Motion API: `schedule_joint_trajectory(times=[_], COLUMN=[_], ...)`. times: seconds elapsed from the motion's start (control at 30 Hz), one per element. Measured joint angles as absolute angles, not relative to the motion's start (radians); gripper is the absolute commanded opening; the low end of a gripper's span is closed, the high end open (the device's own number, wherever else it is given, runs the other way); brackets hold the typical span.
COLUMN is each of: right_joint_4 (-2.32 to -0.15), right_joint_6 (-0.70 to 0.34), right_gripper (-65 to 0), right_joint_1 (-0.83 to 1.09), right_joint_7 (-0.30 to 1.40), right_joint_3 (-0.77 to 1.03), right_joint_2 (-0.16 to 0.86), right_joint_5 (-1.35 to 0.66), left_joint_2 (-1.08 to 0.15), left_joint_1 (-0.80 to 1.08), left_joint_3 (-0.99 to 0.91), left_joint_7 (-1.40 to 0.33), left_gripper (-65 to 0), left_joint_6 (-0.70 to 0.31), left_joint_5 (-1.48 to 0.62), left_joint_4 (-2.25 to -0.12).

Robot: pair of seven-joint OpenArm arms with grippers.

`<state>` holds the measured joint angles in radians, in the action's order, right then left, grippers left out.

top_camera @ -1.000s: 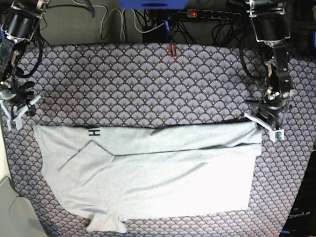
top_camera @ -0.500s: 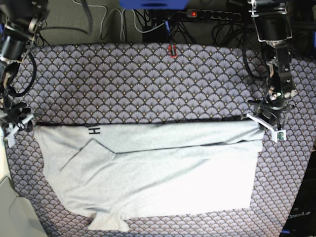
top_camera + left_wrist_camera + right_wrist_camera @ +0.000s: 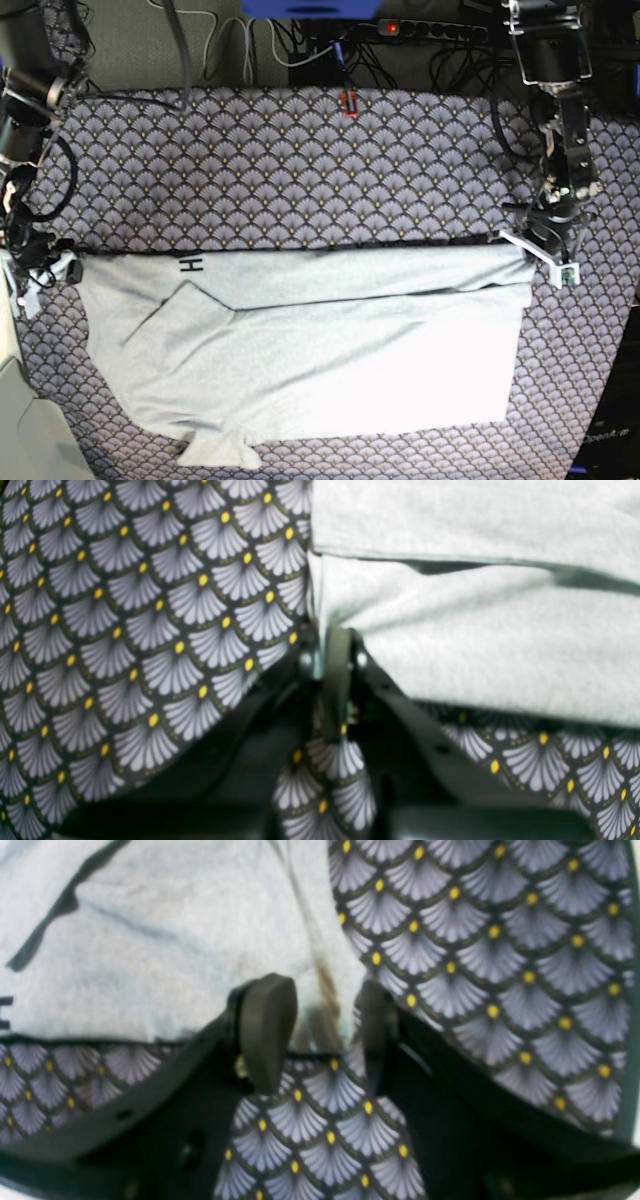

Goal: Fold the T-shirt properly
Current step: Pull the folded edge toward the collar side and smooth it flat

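Mid-fold: left gripper [image 3: 541, 247] fingers pinched on the T-shirt [image 3: 320, 350] corner, right gripper [image 3: 320, 1032] fingers wide astride opposite corner; next, close and lift together.

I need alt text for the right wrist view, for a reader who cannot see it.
The right gripper stands open, its two dark fingers on either side of a corner of the light grey T-shirt. Beneath lies the purple-grey fan-patterned cloth with yellow dots.

Both wrist views are blurred. The T-shirt [image 3: 300, 350] ends just above the lower edge of the base view; only "H" of its lettering [image 3: 189, 266] is exposed.
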<state>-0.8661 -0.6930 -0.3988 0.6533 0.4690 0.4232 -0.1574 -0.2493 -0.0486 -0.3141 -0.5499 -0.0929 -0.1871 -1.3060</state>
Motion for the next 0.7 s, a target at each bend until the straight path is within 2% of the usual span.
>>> schedule_joint_trajectory(times=[0.53,0.7], right_joint_4=[-0.856,-0.777], right_joint_6=[-0.692,-0.692], right_gripper=[-38.6,-39.0], right_joint_1=[-0.365,-0.366], right_joint_7=[0.62,0.572], right_joint_3=[0.468,0.471], right_joint_2=[0.39,0.398], right_joint_5=[-0.153,-0.179], left_joint_2=[-0.246,-0.246], left_joint_1=[-0.065,-0.064], left_joint_3=[-0.314,-0.314], left_joint_7=[-0.55,-0.55], left_gripper=[-64.6,-64.6], left_joint_6=[-0.09,-0.09], left_joint_5=[-0.187,-0.188], left_joint_4=[-1.304,-1.304])
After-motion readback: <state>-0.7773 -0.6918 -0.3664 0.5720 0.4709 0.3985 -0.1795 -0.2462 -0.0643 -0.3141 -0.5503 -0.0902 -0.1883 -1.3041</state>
